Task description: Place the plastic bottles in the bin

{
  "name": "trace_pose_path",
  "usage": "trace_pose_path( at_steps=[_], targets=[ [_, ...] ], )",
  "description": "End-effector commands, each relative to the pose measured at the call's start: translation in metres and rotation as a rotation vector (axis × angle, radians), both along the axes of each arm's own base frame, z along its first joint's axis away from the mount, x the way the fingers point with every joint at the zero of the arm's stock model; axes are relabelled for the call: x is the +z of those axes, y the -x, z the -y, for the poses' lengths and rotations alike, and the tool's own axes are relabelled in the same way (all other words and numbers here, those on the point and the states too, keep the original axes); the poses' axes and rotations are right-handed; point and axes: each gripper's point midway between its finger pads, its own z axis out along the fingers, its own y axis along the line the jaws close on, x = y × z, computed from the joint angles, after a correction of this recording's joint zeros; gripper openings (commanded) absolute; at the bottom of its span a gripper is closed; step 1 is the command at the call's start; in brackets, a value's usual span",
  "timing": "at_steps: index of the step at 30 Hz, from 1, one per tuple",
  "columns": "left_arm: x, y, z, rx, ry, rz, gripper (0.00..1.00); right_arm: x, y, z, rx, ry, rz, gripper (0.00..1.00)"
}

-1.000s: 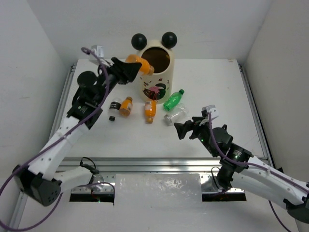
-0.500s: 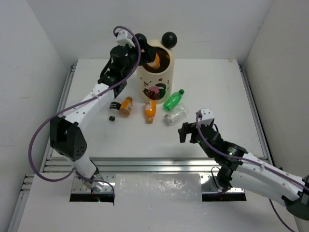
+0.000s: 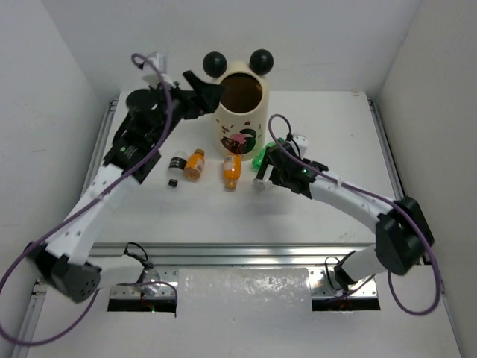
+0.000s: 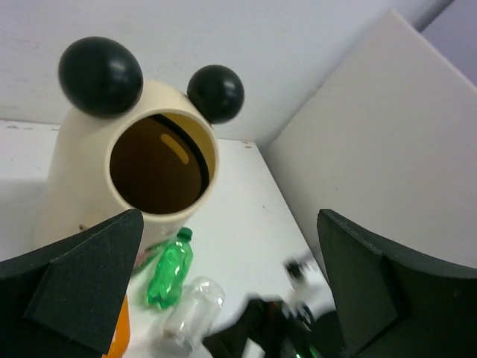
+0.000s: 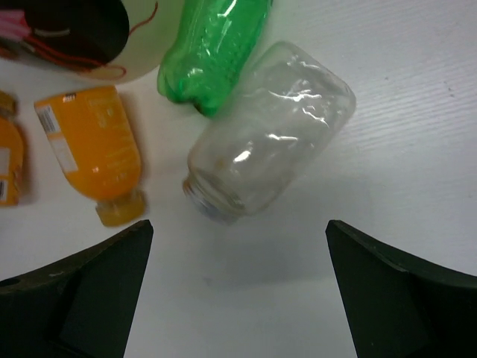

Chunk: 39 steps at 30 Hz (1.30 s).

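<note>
Now swung forward, the right gripper [image 5: 238,291] gapes over the clear stubby plastic bottle [image 5: 272,134]; centre across its body before closing

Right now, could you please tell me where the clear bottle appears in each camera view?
Top external: the clear bottle is near the centre, mostly hidden under the right hand.
Left wrist: bottom centre, between the dark fingers.
Right wrist: middle of the frame, lying on its side.
Shared landmark: the green bottle lies right beside it in all three views.
</note>
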Motion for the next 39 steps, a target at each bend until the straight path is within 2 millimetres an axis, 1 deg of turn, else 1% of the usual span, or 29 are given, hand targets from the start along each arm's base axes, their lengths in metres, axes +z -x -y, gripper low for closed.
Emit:
trace_pose_path(
  at_steps=[1,2,3,4,5,6,7,10,12,14,16,17,18,19,20,21,22,23,24,25,26,27,28,29,30,31,33,34,39],
  targets=[
    [-0.020,0.049,-0.009,-0.059,-0.012,-0.060,1.00,-0.009,-0.024,-0.003,-0.208,-0.002,-0.063,0.99],
    [-0.029,0.057,-0.012,-0.064,-0.017,-0.072,1.00,-0.015,-0.026,-0.002,-0.244,0.020,-0.090,0.99],
    [-0.053,0.063,-0.014,-0.068,-0.034,-0.108,1.00,-0.006,-0.037,-0.007,-0.279,0.012,-0.087,0.99],
    [-0.048,0.076,-0.023,-0.059,-0.030,-0.079,1.00,-0.016,-0.029,-0.001,-0.340,0.039,-0.142,0.99],
    [-0.056,0.081,-0.026,-0.055,-0.035,-0.087,1.00,-0.034,-0.029,0.000,-0.362,0.083,-0.183,0.99],
    [-0.075,0.085,-0.029,-0.049,-0.052,-0.122,1.00,-0.035,-0.031,0.001,-0.375,0.101,-0.195,0.99],
    [-0.074,0.091,-0.034,-0.040,-0.057,-0.106,1.00,-0.041,-0.032,0.002,-0.407,0.106,-0.205,0.99],
    [-0.103,0.097,-0.036,-0.053,-0.097,-0.158,1.00,-0.065,-0.028,0.011,-0.455,0.162,-0.233,0.99],
    [-0.114,0.099,-0.034,-0.066,-0.113,-0.184,1.00,-0.074,-0.027,0.013,-0.458,0.160,-0.231,0.99],
    [-0.126,0.102,-0.033,-0.080,-0.123,-0.213,1.00,-0.088,-0.013,0.022,-0.464,0.177,-0.255,0.96],
    [-0.131,0.106,-0.033,-0.085,-0.119,-0.224,1.00,-0.084,-0.010,0.024,-0.464,0.134,-0.218,0.86],
    [-0.137,0.108,-0.033,-0.091,-0.120,-0.235,1.00,-0.098,0.008,0.037,-0.457,0.163,-0.235,0.80],
    [-0.135,0.110,-0.033,-0.095,-0.108,-0.231,1.00,-0.082,-0.003,0.029,-0.441,0.076,-0.147,0.70],
    [-0.141,0.113,-0.030,-0.116,-0.103,-0.242,1.00,-0.095,0.014,0.041,-0.366,0.126,-0.155,0.48],
    [-0.143,0.115,-0.027,-0.134,-0.096,-0.244,1.00,-0.086,0.002,0.030,-0.309,0.066,-0.070,0.39],
    [-0.142,0.117,-0.020,-0.172,-0.077,-0.243,1.00,-0.065,0.001,0.029,-0.226,0.066,-0.006,0.29],
    [-0.147,0.119,-0.016,-0.194,-0.069,-0.257,1.00,-0.070,0.013,0.031,-0.158,0.094,0.008,0.24],
    [-0.146,0.118,-0.009,-0.220,-0.042,-0.257,1.00,-0.056,0.009,0.022,-0.090,0.080,0.073,0.21],
    [-0.147,0.125,0.002,-0.293,-0.023,-0.265,1.00,-0.035,0.011,0.014,0.063,0.129,0.135,0.19],
    [-0.145,0.126,0.010,-0.329,-0.001,-0.251,1.00,-0.025,0.017,-0.005,0.169,0.126,0.208,0.17],
    [-0.146,0.132,0.022,-0.386,0.024,-0.271,1.00,-0.014,0.022,-0.013,0.338,0.221,0.281,0.17],
    [-0.144,0.141,0.036,-0.446,0.034,-0.263,1.00,0.008,0.039,-0.043,0.538,0.153,0.369,0.16],
    [-0.142,0.144,0.045,-0.477,0.040,-0.260,1.00,0.004,0.063,-0.060,0.709,0.124,0.403,0.16],
    [-0.143,0.144,0.056,-0.499,0.044,-0.266,1.00,0.017,0.075,-0.073,0.838,0.106,0.483,0.15],
    [-0.142,0.156,0.071,-0.552,0.036,-0.269,1.00,0.024,0.087,-0.079,0.902,0.069,0.520,0.14],
    [-0.132,0.157,0.078,-0.565,0.035,-0.254,1.00,0.036,0.103,-0.080,0.958,0.016,0.571,0.13],
    [-0.141,0.162,0.094,-0.567,-0.008,-0.287,1.00,0.050,0.115,-0.079,1.000,-0.021,0.633,0.11],
    [-0.137,0.163,0.097,-0.566,-0.012,-0.278,1.00,0.070,0.127,-0.082,1.040,-0.071,0.698,0.11],
    [-0.148,0.164,0.108,-0.576,-0.036,-0.315,1.00,0.106,0.151,-0.090,1.148,-0.158,0.780,0.09]
  ],
)
